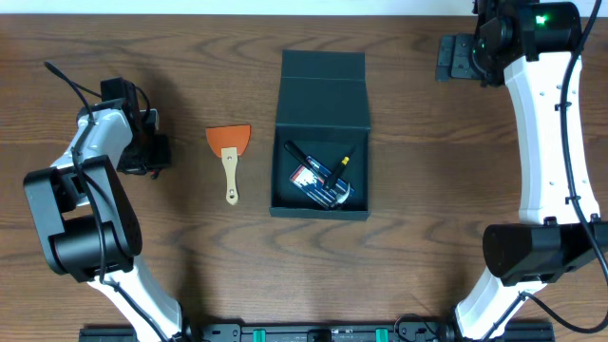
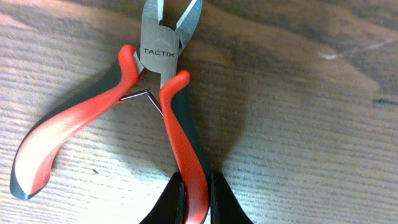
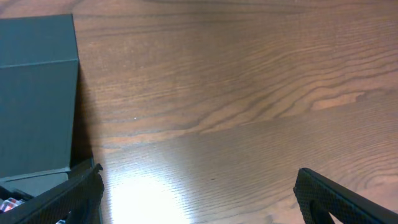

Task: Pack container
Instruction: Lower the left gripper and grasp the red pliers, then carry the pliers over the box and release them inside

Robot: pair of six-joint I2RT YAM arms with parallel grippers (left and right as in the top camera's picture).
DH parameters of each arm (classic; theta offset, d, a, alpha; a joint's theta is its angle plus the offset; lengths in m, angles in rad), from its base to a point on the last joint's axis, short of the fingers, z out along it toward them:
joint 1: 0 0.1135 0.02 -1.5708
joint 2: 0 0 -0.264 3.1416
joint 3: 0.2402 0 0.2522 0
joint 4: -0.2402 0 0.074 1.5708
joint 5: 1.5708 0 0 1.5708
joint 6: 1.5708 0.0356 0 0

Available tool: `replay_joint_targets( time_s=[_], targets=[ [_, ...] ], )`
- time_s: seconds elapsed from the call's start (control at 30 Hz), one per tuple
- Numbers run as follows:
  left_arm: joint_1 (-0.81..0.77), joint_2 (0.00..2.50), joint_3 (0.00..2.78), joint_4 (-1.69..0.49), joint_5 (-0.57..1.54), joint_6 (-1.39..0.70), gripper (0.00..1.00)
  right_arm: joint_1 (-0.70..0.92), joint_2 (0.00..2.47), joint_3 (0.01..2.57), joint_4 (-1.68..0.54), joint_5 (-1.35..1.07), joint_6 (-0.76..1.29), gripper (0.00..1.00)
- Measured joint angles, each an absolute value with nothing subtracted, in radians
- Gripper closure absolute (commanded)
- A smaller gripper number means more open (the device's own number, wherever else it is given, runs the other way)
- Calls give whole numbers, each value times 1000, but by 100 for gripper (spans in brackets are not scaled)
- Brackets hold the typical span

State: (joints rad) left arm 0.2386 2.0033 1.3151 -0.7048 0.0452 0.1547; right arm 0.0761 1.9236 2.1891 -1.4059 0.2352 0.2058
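The dark teal container [image 1: 321, 100] stands mid-table with its flap lid folded back; a pen and other small items [image 1: 319, 174] lie inside. Its side fills the left of the right wrist view [image 3: 37, 93]. Red-handled Tactix cutting pliers [image 2: 158, 56] lie on the wood, and my left gripper [image 2: 196, 183] is shut on one red handle. From overhead the left gripper [image 1: 152, 152] sits at the far left and hides the pliers. At the table's far right, my right gripper [image 1: 456, 59] stands open over bare wood with nothing between its fingers [image 3: 336, 199].
An orange scraper with a wooden handle [image 1: 230, 157] lies between the left gripper and the container. The arm bases stand at the front left and front right of the table.
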Motion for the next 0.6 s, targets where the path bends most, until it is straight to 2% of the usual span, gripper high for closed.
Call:
replay_joint_targets(
  time_s=[0.23,0.6],
  targets=[
    [239,1950,1349,-705,45,126,94,76,1924,2189,-1406,235,206,1],
    [187,1685,1406,-706,44,101,94,76,1924,2189,-1406,235,206,1]
  ],
)
